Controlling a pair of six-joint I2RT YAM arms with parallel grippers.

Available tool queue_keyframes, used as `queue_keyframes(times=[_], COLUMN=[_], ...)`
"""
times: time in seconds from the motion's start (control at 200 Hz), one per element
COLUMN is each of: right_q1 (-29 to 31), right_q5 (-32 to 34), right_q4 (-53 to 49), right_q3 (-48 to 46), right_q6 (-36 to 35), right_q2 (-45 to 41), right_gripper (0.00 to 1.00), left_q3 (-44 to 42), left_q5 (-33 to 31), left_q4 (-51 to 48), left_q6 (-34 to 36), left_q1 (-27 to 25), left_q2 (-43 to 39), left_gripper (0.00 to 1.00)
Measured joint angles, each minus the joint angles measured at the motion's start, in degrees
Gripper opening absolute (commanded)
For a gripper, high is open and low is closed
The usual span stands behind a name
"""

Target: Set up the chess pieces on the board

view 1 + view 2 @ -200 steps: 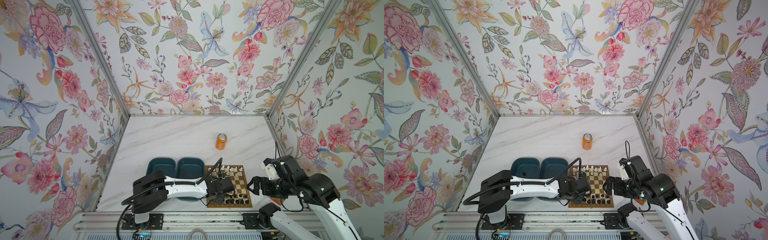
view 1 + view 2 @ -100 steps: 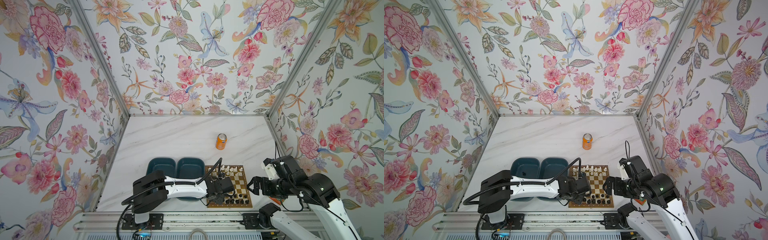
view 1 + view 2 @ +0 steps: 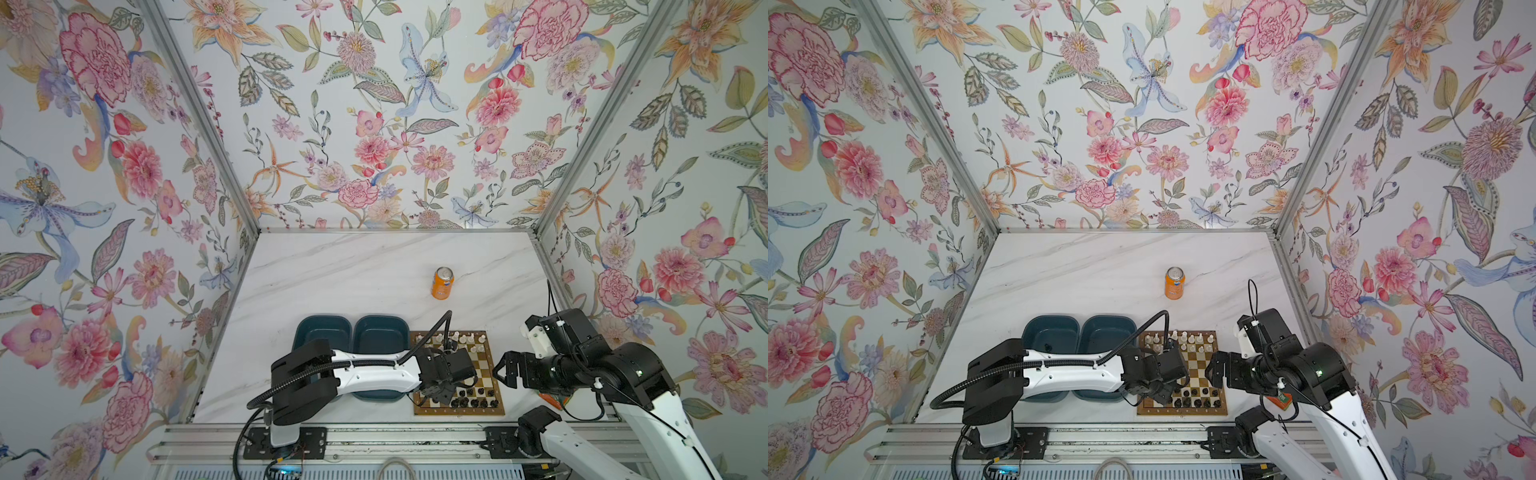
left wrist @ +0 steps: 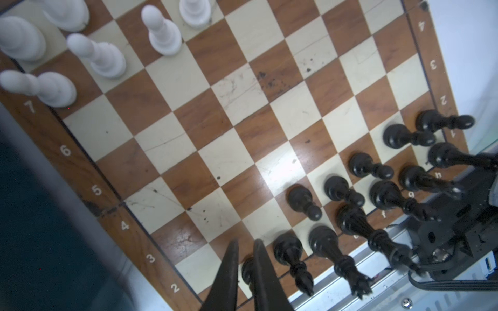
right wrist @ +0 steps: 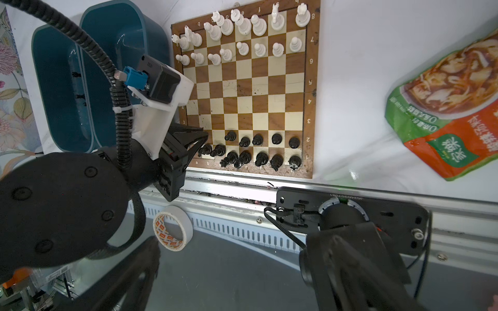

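Chess pieces [image 5: 294, 142] are lining far and near rows of the board [image 5: 253, 91]. Left gripper [image 4: 246, 243] is pinching a black piece [image 4: 248, 270], half hidden between its fingers, at the near-left corner. Right gripper [image 3: 500, 370] is hovering spread wide, right of the board.

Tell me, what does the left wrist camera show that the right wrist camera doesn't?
Only the left wrist view: a close look at the left gripper pinched shut on a black piece by the edge of the board, plus scuffs on the squares.
Only the right wrist view: the whole board, a food packet, a roll of tape and the left arm seen from outside.
Both: the board, the black pieces in two rows, and white pawns.
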Motion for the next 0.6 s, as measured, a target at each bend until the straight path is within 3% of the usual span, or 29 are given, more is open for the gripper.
queue_keyframes(times=[0.601], right_q1=[-0.6], right_q5=[0.0], right_q4=[0.0], right_q3=[0.0], right_q6=[0.0], right_q2=[0.0], right_gripper=[0.99], left_q3=[2.3], left_q5=[1.7], left_q4=[-0.6], left_q6=[3.3], left_q1=[0.0], left_q2=[3.8], left_gripper=[0.15])
